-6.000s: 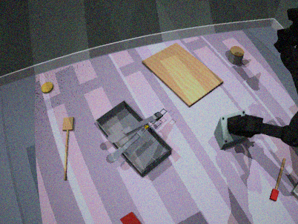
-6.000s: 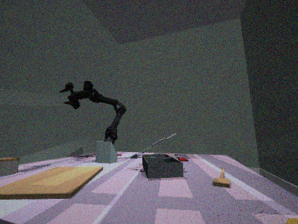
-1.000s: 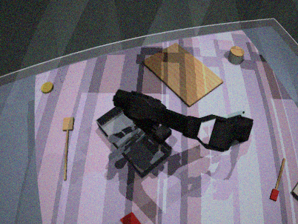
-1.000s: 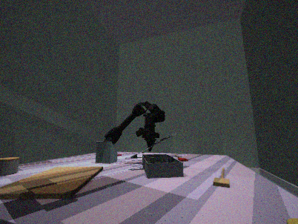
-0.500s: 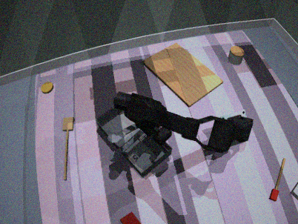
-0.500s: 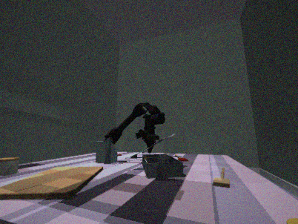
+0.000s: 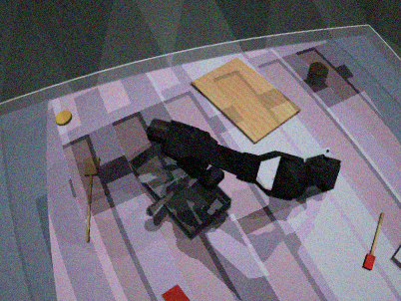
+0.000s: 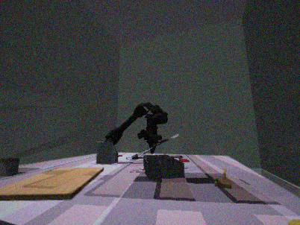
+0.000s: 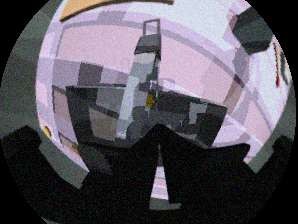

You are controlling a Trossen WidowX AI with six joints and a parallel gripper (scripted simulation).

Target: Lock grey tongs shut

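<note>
The grey tongs [image 7: 164,200] [image 8: 170,138] [image 9: 134,90] lie slanted across the dark roasting tin [image 7: 210,220] [image 8: 164,168] [image 9: 218,121]. Their dark hinge end with a wire loop is low beyond the tin's wall at the top of the wrist view; the tips are raised past the opposite side. The arms look apart in the wrist view, though the fingers hide part of them. My gripper [image 8: 152,150] [image 9: 158,127] is shut, pointing down over the tin beside the tongs, with nothing visible between its fingers. Contact is unclear. The wooden board [image 7: 249,102] [image 8: 56,182] [image 9: 75,10] holds nothing.
A dark pot [image 7: 317,74] [image 8: 8,166] stands beyond the board. A yellow disc [image 7: 63,118] and a wooden spatula [image 7: 90,199] [image 8: 223,182] lie left of the tin in the top view. A red-headed brush [image 7: 369,261] and a red piece [image 7: 176,293] lie near the front of the top view.
</note>
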